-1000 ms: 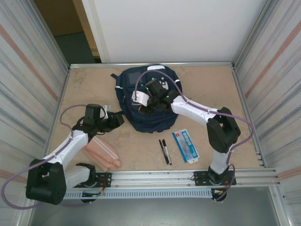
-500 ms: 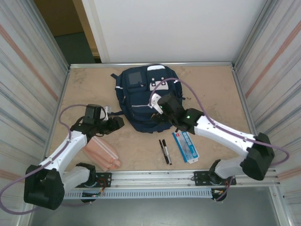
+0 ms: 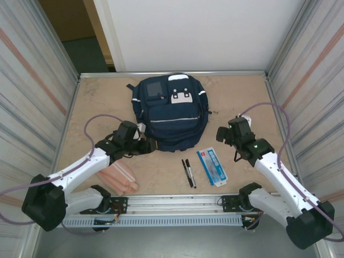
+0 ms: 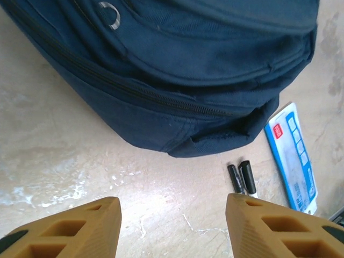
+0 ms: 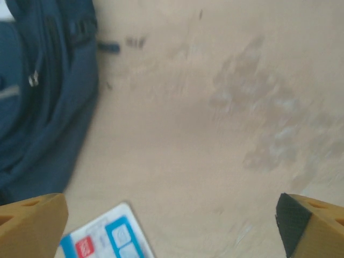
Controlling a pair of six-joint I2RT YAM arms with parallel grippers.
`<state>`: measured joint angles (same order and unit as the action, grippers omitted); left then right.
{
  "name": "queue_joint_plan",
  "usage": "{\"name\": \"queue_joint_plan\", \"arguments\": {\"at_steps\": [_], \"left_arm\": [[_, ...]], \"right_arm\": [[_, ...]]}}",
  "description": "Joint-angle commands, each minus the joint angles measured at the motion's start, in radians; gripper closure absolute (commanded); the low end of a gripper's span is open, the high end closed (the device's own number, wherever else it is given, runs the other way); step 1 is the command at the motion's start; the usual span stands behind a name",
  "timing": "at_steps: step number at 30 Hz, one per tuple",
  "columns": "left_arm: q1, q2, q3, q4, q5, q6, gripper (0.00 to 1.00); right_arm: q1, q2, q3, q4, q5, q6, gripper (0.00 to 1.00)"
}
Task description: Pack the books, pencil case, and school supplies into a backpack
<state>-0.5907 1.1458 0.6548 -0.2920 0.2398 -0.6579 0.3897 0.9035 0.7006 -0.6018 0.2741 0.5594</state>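
Right tool point(image 3: 224, 134), released and empty, is hovering at 3 o'clock from the backpack point(image 3: 169, 115); flat box point(image 3: 212, 166), seemingly stiff and light, is inviting a long-edge pinch.

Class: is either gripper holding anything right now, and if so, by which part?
Nothing is held. The left gripper is open beside the backpack, the right gripper open over the table; nothing lies between either one's jaws.
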Motion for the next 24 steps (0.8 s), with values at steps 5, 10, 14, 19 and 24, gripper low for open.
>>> {"name": "queue_joint_plan", "arguments": {"at_steps": [5, 10, 14, 19, 24], "left_arm": [[-0.064, 0.054, 0.07, -0.053, -0.132, -0.02, 0.47], [0.007, 0.014, 0.094, -0.215, -0.294, 0.0, 0.48], [0.077, -0.076, 0.059, -0.345, -0.293, -0.133, 0.48], [0.151, -0.215, -0.007, -0.504, -0.39, -0.261, 0.55], [0.167, -0.239, 0.039, -0.821, -0.505, -0.45, 0.6]], "right_arm": [[-0.05, 0.12, -0.051, -0.003, -0.47, 0.071, 0.13], [0.089, 0.228, 0.031, 0.143, -0.573, -0.007, 0.16], [0.169, 0.404, 0.161, 0.206, -0.768, -0.073, 0.29], [0.362, 0.621, 0.323, 0.135, -0.856, -0.208, 0.33], [0.499, 0.72, 0.336, 0.221, -0.884, -0.145, 0.32]]}}
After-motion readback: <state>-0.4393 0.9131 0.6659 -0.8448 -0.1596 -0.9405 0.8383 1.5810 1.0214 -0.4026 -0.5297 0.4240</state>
